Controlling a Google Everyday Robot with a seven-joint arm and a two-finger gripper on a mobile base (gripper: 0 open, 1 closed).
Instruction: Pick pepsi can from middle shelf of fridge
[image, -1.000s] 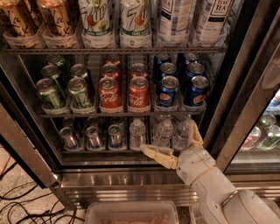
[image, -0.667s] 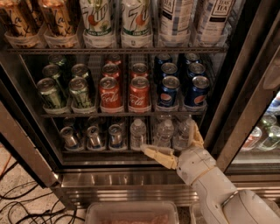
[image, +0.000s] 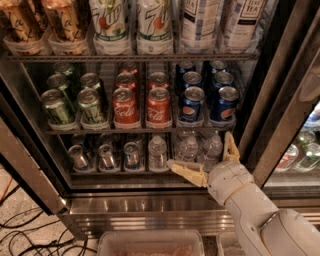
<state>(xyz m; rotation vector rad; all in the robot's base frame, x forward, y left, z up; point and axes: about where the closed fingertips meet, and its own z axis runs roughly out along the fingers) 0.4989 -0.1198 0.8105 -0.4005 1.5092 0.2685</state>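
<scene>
Several dark blue pepsi cans (image: 192, 104) stand in two rows at the right of the middle shelf (image: 140, 130) of the open fridge (image: 165, 200). Red Coca-Cola cans (image: 125, 106) stand in the middle of that shelf and green cans (image: 58, 106) at the left. My gripper (image: 202, 152) is open and empty. It hangs below the pepsi cans, in front of the small water bottles (image: 188, 149) on the shelf beneath. One finger (image: 186, 172) points left, the other finger (image: 230, 146) points up.
The top shelf holds tall cans and bottles (image: 155, 25). Silver cans (image: 104, 156) stand at the left of the lower shelf. The open door frame (image: 280, 100) rises at the right. A clear plastic bin (image: 150, 245) sits below. Cables (image: 25, 235) lie on the floor at left.
</scene>
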